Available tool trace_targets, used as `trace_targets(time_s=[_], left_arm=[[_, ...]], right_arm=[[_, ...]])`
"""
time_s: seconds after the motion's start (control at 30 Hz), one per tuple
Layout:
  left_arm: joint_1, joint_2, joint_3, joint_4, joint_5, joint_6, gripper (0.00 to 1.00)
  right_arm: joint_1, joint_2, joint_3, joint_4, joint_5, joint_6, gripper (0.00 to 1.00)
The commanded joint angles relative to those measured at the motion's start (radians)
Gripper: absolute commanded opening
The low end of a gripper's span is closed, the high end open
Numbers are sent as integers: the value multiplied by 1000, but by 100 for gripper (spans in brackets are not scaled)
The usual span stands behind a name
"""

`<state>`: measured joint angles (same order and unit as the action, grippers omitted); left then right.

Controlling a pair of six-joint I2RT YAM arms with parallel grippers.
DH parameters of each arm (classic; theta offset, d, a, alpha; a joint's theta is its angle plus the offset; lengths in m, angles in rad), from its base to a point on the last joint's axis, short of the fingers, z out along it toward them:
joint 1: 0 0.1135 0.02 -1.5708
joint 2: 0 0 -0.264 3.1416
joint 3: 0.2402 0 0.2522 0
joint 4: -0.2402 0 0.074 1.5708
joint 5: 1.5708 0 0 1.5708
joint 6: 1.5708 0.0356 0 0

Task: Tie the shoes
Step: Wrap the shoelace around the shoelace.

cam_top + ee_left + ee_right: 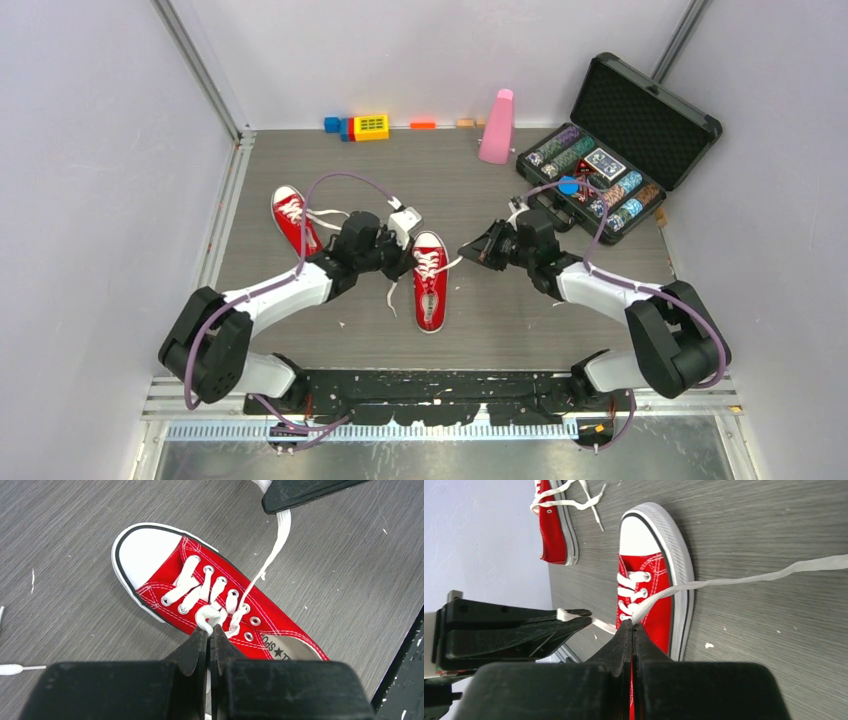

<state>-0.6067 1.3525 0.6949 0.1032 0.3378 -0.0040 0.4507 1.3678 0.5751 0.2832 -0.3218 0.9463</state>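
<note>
We reach our left arm and right arm in from the near edge, elbows bent outward, so both wrists meet near the middle with fingertips pointing at each other. Our left gripper has its jaws pressed together on a lace loop. Our right gripper, just right of it, is likewise closed, pinching a lace strand at its tips.

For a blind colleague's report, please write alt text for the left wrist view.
The shut left claw pinches the white lace over a red sneaker with a white toe cap, lying on a grey table. One lace strand runs up to the right claw at the top edge.
</note>
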Motion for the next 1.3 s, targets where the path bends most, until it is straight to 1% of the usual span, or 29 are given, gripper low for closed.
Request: trace_targets(time_s=[0.0, 0.3, 0.43, 0.57, 0.9, 1.1, 1.17, 1.27], left_arm=[[0, 32, 51, 4, 34, 59, 0], [1, 82, 77, 49, 54, 92, 0], [0, 104, 90, 51, 123, 138, 0], [-1, 116, 93, 55, 148, 168, 0], [-7, 148, 120, 30, 160, 186, 0], [-9, 166, 135, 20, 167, 188, 0], [-13, 170, 138, 17, 167, 191, 0], [-18, 176, 143, 15, 165, 192, 0]], right_arm=[[11, 23, 58, 35, -65, -38, 0], [26, 71, 97, 70, -110, -38, 0], [34, 107, 105, 110, -127, -25, 0], [45, 149, 126, 130, -136, -19, 0], [73, 223, 155, 208, -161, 15, 3], [75, 232, 155, 228, -159, 28, 6], [75, 233, 155, 234, -159, 32, 12], [75, 237, 157, 237, -161, 35, 16]])
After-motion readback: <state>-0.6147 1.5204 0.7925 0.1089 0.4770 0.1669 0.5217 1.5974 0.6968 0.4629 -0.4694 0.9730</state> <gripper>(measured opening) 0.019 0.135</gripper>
